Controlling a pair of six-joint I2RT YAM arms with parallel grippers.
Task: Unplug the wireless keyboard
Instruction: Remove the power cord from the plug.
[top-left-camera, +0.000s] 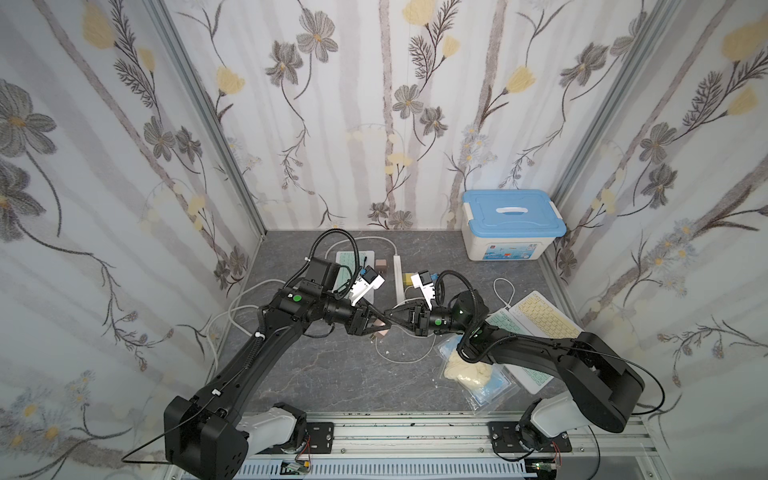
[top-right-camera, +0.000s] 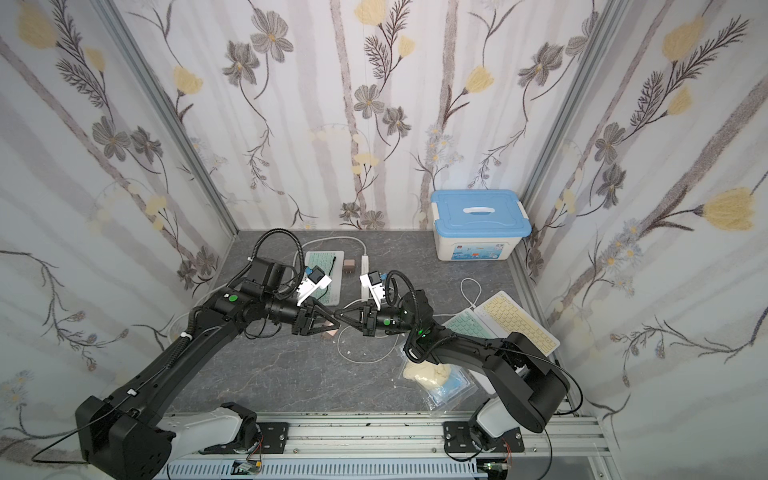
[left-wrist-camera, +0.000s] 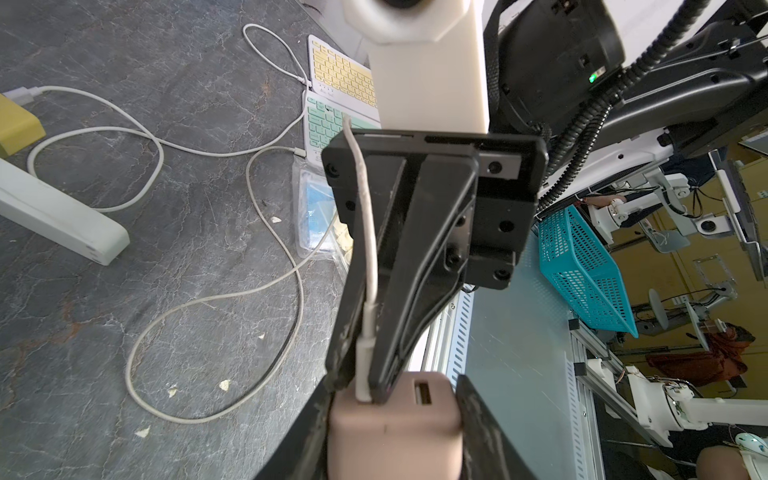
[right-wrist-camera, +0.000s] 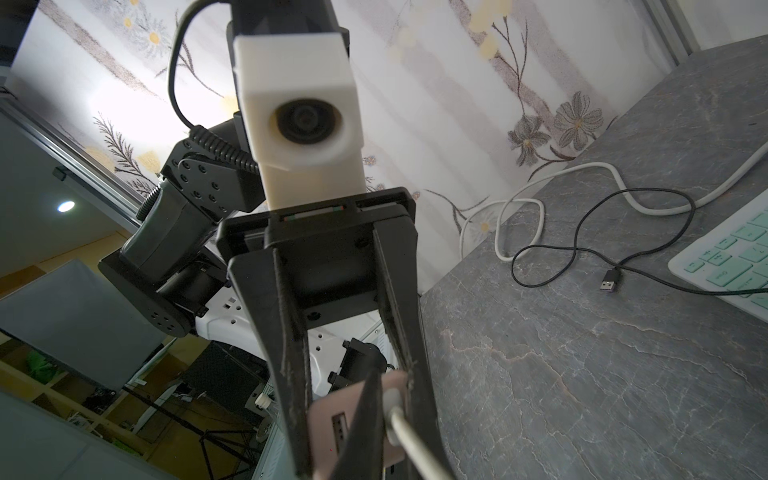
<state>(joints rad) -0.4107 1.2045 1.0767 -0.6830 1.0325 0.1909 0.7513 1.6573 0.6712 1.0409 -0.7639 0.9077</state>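
Above the bench (top-left-camera: 324, 374), a pink charger block (right-wrist-camera: 325, 411) is gripped by the left claw (left-wrist-camera: 395, 413), its white USB plug (left-wrist-camera: 365, 357) pinched by the right claw (left-wrist-camera: 361, 384); the wireless keyboard (top-left-camera: 505, 324) lies rightward. Pulled askew, the plug could be lost.

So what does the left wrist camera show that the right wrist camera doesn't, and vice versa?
Only the left wrist view: the yellow keyboard and the teal basket. Only the right wrist view: a black USB cable, its free end lying on the table. Both: the pink charger held in the left gripper, with the right gripper shut on the white cable's plug.
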